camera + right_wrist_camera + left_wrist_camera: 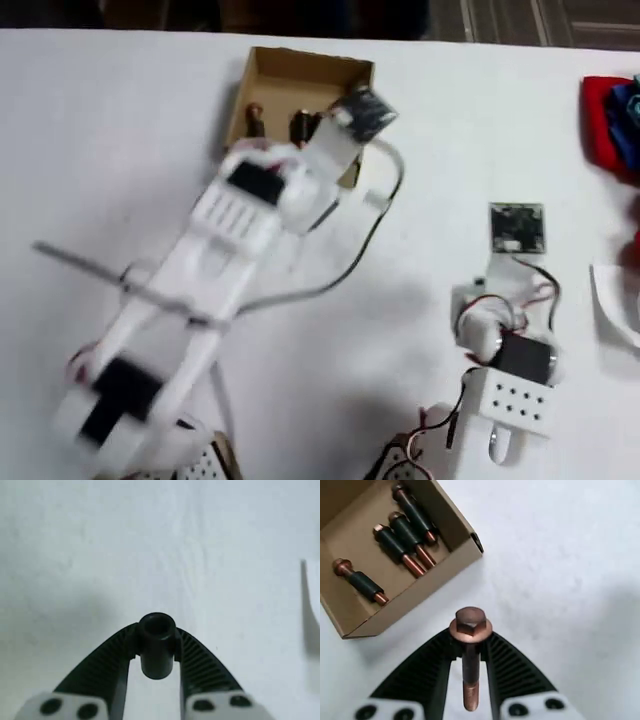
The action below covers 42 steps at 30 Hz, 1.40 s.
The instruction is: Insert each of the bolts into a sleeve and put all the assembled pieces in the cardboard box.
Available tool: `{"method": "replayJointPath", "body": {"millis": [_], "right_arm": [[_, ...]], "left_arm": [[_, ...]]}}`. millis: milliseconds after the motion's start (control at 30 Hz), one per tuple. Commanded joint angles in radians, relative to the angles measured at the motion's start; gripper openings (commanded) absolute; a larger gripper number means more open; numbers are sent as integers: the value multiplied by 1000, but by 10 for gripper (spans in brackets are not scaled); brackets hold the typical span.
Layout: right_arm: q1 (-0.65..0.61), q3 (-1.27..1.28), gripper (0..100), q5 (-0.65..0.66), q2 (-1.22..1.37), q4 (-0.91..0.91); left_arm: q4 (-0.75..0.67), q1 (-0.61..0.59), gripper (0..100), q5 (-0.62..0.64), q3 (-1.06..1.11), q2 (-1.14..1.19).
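My left gripper [470,636] is shut on a bare copper bolt [470,665], gripped just below its hex head, with the threaded end pointing back toward the wrist. It hovers over the white table just beside the open cardboard box [415,597]. Several bolts with black sleeves on them [400,542] lie in that box. My right gripper [156,632] is shut on a black sleeve [156,650], whose open bore faces outward over bare table. From above, the left arm [240,220] stretches to the box [262,70]; the right arm [510,375] sits folded at the lower right.
A red and blue object [612,115] lies at the table's right edge, and a white curved thing [612,300] sits below it, its edge [312,605] also in the right wrist view. Cables [360,260] trail from the left arm across the middle.
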Motion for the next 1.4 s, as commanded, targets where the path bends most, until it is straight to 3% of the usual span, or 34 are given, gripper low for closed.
{"method": "replayJointPath", "body": {"millis": [0, 167, 300, 433, 633, 767, 967, 1100, 1200, 1367], "right_arm": [[-163, 29, 20, -25, -30, -206], [-410, 153, 20, -187, -28, -607], [-498, 265, 20, -222, -2, -974], [-544, 244, 20, -221, 148, -1125], [-532, 124, 20, -226, 414, -1142], [-549, 124, 20, -226, 443, -1139], [-593, 103, 20, -226, 441, -1145], [-593, 80, 20, -227, 441, -1145], [-591, 60, 20, -227, 441, -1145], [-585, 54, 20, -227, 450, -1145]], "left_arm": [[-394, -31, 26, 89, 331, -345], [-427, -37, 26, 235, 292, -442], [-425, -100, 26, 390, 200, -390], [-338, -127, 26, 470, 96, -368], [-221, -94, 27, 463, 7, -368], [-222, -95, 27, 462, 28, -359], [-523, -97, 27, 488, 208, -365], [-764, -71, 27, 620, 355, -368], [-835, -20, 27, 646, 427, -368], [-836, 40, 27, 647, 443, -368]]}}
